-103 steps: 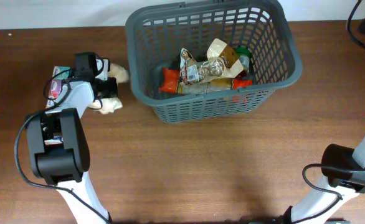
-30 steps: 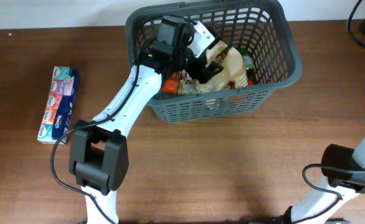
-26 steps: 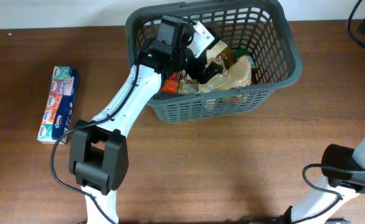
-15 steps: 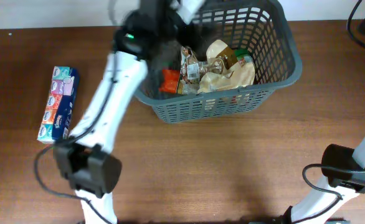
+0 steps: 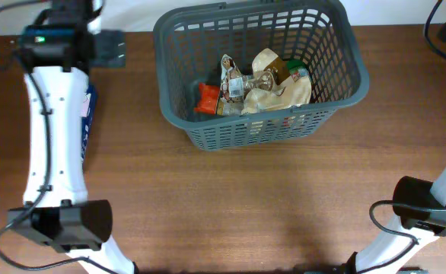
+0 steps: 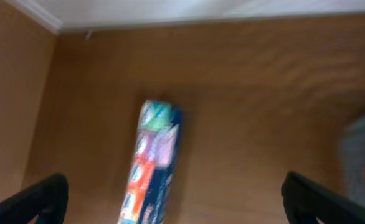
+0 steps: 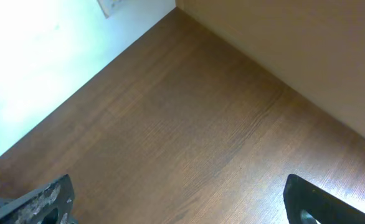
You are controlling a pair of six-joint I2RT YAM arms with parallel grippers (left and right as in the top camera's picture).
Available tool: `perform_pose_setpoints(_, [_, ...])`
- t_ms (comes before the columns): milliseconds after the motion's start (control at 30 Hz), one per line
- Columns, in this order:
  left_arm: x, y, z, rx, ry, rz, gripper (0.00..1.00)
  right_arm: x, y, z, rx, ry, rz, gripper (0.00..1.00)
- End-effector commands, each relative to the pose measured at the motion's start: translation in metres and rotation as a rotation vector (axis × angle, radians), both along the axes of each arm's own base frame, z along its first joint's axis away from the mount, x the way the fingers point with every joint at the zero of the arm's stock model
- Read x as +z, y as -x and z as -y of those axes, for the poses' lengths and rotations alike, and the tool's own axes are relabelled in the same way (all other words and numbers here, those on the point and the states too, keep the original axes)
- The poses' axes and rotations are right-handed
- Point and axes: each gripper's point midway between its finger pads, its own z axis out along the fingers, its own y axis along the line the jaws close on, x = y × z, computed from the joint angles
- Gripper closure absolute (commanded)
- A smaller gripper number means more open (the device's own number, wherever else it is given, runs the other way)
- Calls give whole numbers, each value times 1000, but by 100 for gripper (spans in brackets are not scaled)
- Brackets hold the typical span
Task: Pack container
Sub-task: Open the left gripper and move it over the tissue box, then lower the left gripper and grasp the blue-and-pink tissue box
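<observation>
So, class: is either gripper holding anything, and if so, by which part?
Nothing is held. Both the left gripper and the right gripper are open and empty.

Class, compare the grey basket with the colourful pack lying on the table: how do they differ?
The basket is dark grey with slotted sides; the pack is slim, closed and multicoloured. The basket is far bigger than the pack. The basket holds several packets; the pack lies outside it. Both rest on the wooden table.
</observation>
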Motion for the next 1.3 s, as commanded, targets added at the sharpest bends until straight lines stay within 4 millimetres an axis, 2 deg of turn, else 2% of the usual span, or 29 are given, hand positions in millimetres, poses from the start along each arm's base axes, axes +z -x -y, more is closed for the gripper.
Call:
perform_pose_setpoints(0, [-24,20,-43,159,3,-78,1,1,0,1,-13,-1,10,1])
perform_pose_setpoints(167, [-59,44,-83,260,17,-189,1,1,0,1,-13,-1,10,1])
perform_pose_setpoints(267, [-91,59,-103,312,30,-260,1,1,0,1,-13,-1,10,1])
perform_pose_setpoints(467, [-143,62,-110,189,-25,-363,1,1,0,1,-13,-1,10,1])
perform_pose_setpoints(700, [-195,55,-100,37,-25,-383,1,1,0,1,-13,-1,10,1])
perform_pose_setpoints(833, [-214,59,-104,35,-19,-380,1,1,0,1,-13,-1,10,1])
perform_pose_setpoints(933, [-227,59,-101,20,54,-353,1,1,0,1,-13,-1,10,1])
perform_pose_setpoints(1100, [-233,62,-119,37,77,-322,1,1,0,1,-13,-1,10,1])
perform_pose_setpoints(1267, [-245,66,-126,-19,127,-333,1,1,0,1,-13,-1,10,1])
